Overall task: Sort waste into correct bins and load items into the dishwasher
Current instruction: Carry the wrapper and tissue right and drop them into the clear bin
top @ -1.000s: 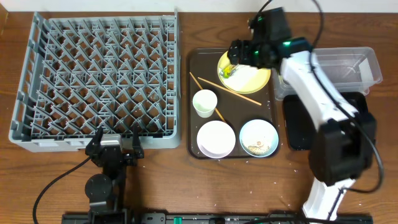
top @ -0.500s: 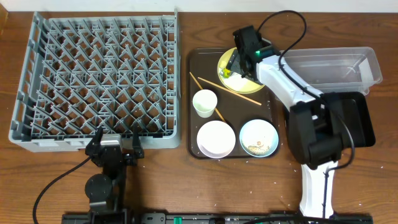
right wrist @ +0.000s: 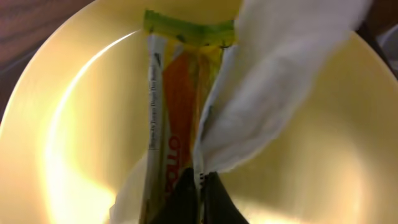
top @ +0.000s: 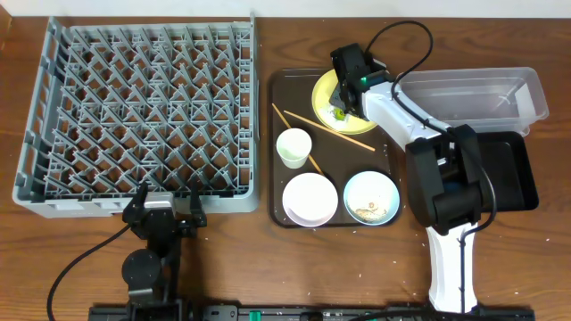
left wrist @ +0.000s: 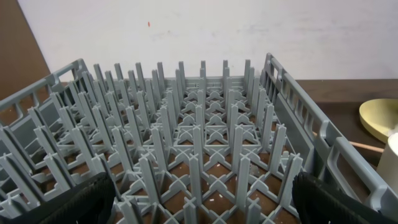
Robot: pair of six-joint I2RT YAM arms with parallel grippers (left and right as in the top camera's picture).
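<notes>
Reaching arm: the right arm stretches over the far end of the brown serving tray (top: 277, 152), with the right pincer (right wrist: 199, 191) down on the yellow plate (right wrist: 323, 162).
Right pincer: its dark tips are drawn almost together at the lower edge of the paper napkin (right wrist: 273, 81), nipping that white edge just beside the wrapper (right wrist: 177, 106).
Wrapper: an orange and green strip lying flat on the plate, touching the napkin along one side.
Plate: at the tray's far right corner, near the clear tub (top: 482, 94).
Left pincer: the left pincer (top: 168, 196) is held up over the near wall of the dish rack (top: 143, 116), spread wide with nothing between the fingers (left wrist: 87, 196).
Rack: on the left of the counter (top: 268, 259), with only pegs and lattice showing.
Chopsticks: the chopsticks (top: 312, 120) lie slantwise across the tray, one end close to the plate.
Cup: the pale cup (top: 293, 147) stands upright mid-tray.
Bowls: the white bowl (top: 310, 198) and the light-blue bowl (top: 372, 197) sit side by side at the tray's near edge, with crumbs in the blue one.
Black tray: the black tray (top: 513, 169) lies just in front of the tub, partly under the right arm.
</notes>
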